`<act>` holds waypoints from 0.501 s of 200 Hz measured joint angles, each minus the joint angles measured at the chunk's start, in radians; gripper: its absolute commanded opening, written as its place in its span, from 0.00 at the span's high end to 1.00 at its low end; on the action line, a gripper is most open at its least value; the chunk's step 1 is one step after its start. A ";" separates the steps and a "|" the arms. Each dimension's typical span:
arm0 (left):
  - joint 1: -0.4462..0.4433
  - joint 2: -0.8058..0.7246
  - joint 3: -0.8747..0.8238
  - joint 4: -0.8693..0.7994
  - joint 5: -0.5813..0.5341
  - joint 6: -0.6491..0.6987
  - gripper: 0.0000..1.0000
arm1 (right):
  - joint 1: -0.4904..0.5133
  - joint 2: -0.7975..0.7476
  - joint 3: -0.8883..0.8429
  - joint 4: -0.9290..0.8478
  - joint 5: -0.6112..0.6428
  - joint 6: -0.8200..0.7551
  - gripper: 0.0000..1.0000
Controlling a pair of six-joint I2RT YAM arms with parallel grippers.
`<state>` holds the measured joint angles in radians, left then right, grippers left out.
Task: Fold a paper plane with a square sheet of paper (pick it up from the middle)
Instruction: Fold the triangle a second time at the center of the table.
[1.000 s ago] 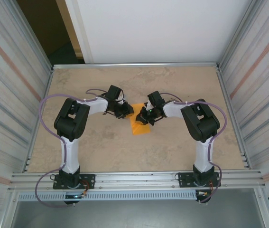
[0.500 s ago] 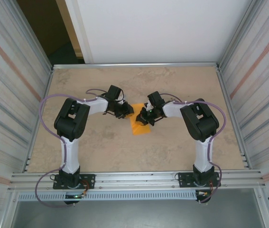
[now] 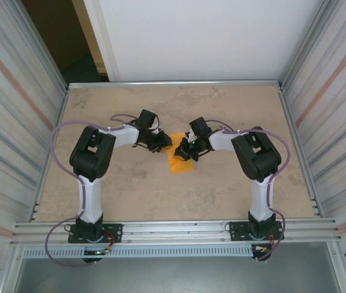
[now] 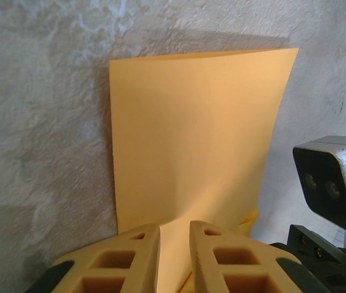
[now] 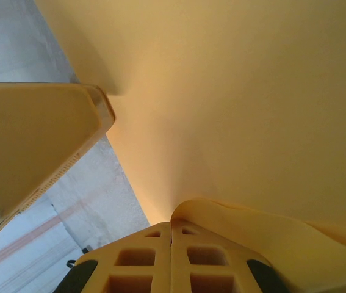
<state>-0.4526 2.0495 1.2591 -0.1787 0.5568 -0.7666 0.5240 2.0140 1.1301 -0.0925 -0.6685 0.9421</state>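
Observation:
The square sheet of paper [image 3: 181, 163], bright orange and folded to a narrower rectangle, lies mid-table between both arms. In the left wrist view the paper [image 4: 197, 128] stretches away flat, one part rising toward my left gripper [image 4: 174, 231], whose fingers stand a narrow gap apart with paper showing in the gap. From above, the left gripper [image 3: 163, 145] sits at the sheet's far left corner. My right gripper [image 3: 184, 152] rests over the sheet's middle. Its fingers [image 5: 171, 224] are shut on a curled-up edge of the paper [image 5: 240, 91].
The beige table [image 3: 118, 189] is ringed by a metal rail [image 3: 173, 83] and corrugated side walls. The right wrist's camera housing [image 4: 333, 182] sits close beside the left fingers. A left-gripper finger [image 5: 32, 140] looms near the right gripper.
The right gripper stayed still at the paper's middle. The left arm and the sheet stayed where they were.

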 measured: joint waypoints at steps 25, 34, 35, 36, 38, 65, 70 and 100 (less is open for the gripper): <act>0.000 0.000 0.000 0.000 0.000 0.000 0.78 | 0.000 0.002 0.003 -0.001 -0.004 0.000 0.97; 0.000 0.000 0.000 0.000 0.000 0.000 0.78 | 0.000 0.003 0.003 -0.002 -0.005 0.000 0.97; 0.000 0.000 0.000 0.000 0.000 0.000 0.78 | 0.000 0.003 0.004 -0.002 -0.005 0.000 0.97; 0.000 0.000 0.000 0.000 0.000 0.000 0.78 | 0.000 0.003 0.004 -0.002 -0.005 0.000 0.97; 0.000 0.000 0.000 0.000 0.000 0.000 0.78 | 0.000 0.003 0.004 -0.002 -0.006 0.000 0.96; 0.000 0.000 0.000 0.000 0.000 0.000 0.78 | 0.000 0.005 0.007 -0.009 -0.006 -0.003 0.93; 0.000 0.000 0.000 0.000 0.000 0.000 0.78 | 0.000 0.005 0.007 -0.010 -0.006 -0.004 0.92; 0.000 0.000 0.005 -0.007 0.000 0.000 0.77 | 0.000 0.005 0.015 -0.017 -0.006 -0.008 0.85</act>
<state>-0.4522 2.0495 1.2636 -0.1860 0.5564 -0.7670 0.5236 2.0193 1.1454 -0.1093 -0.6750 0.9344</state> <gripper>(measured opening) 0.224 0.125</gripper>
